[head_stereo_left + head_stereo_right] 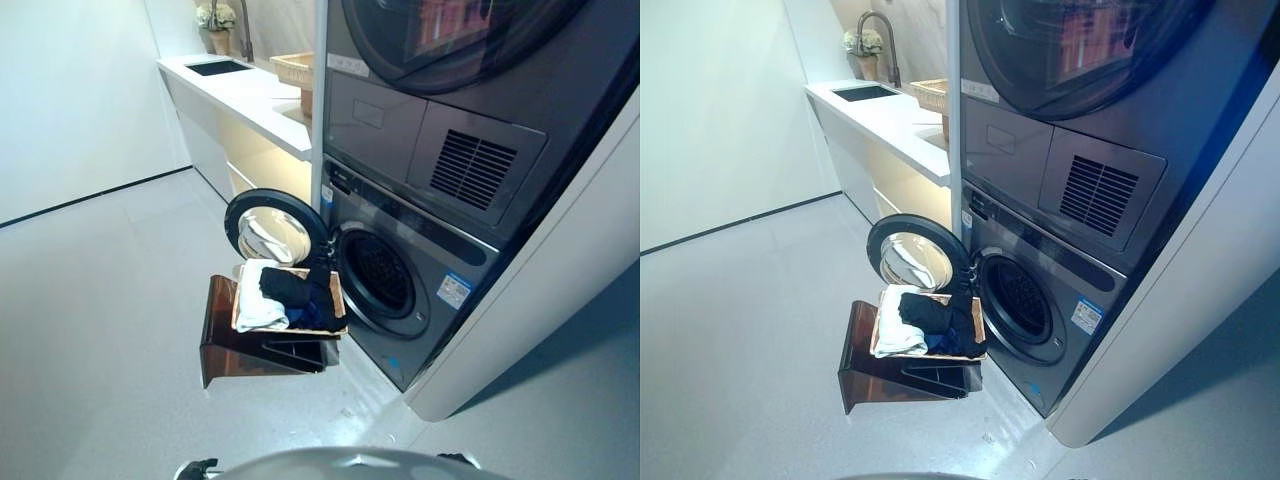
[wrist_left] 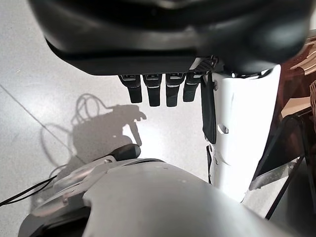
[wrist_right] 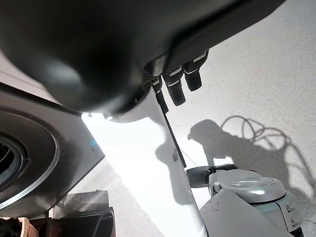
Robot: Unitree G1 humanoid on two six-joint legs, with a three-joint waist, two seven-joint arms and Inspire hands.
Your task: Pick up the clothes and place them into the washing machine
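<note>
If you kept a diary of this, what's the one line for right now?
left hand: open, empty | right hand: open, empty | clothes: in basket | washing machine: door open

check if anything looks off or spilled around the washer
Nothing stands out: the clothes sit in the basket on its brown stand, and the washing machine door hangs open. Nothing has spilled on the floor.

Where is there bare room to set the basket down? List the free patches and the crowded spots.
Free: the grey floor left of the brown stand, and the white counter between sink and wicker tray. Crowded: the basket of clothes beside the open washer door.
</note>
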